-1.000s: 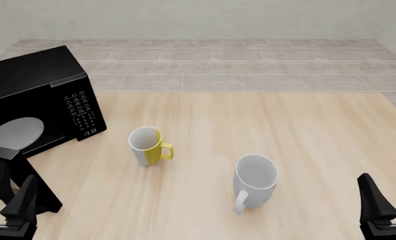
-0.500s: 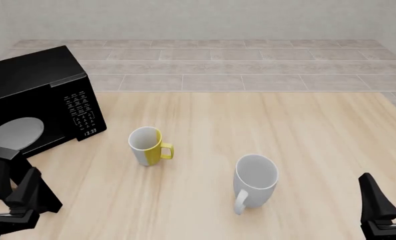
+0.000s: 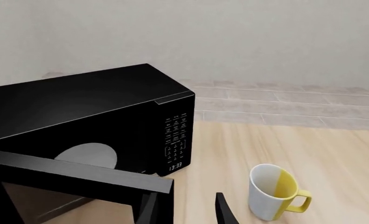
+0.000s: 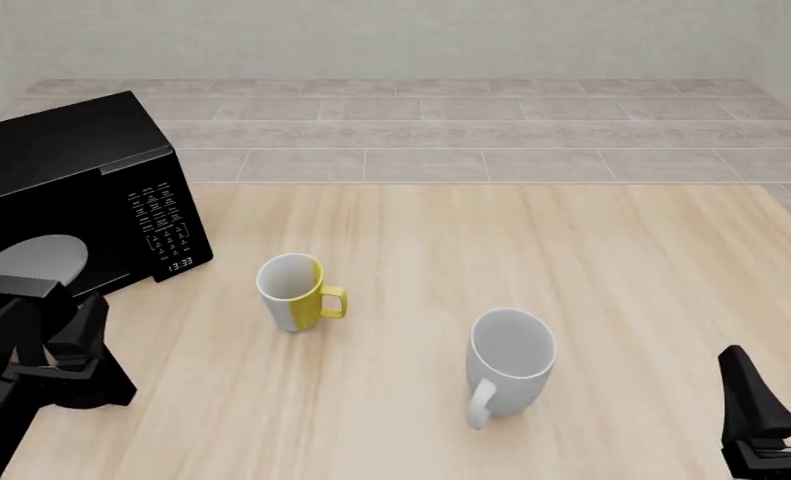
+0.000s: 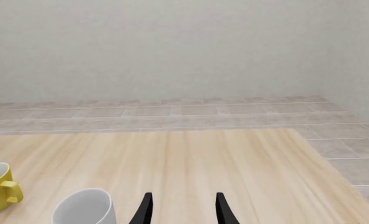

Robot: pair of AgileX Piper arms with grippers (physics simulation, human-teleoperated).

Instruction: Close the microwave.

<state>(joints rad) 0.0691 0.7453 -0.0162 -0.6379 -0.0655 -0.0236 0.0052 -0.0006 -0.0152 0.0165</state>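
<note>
The microwave (image 4: 82,190) sits at the upper left of the front view, black, keypad toward the mugs, its door (image 4: 15,290) swung out at the lower left edge with the grey turntable (image 4: 32,262) visible behind it. The left hand (image 4: 68,365) is low at the left, just beside the door's free edge; contact cannot be told here, nor how far its fingers are spread. The right hand (image 4: 775,400) rests idle at the lower right, fingers apart and holding nothing. A yellow mug (image 4: 292,292) and a white mug (image 4: 509,362) stand well clear.

The left wrist view adds what the front one hides: the door's top edge (image 3: 78,170) crosses the lower left, and the left hand's fingers straddle its end corner, narrowly parted. Pushing well probably means pressing near that free edge, sweeping toward the cavity.

The right wrist view shows only bare table (image 5: 191,154) and both mugs, no microwave.
</note>
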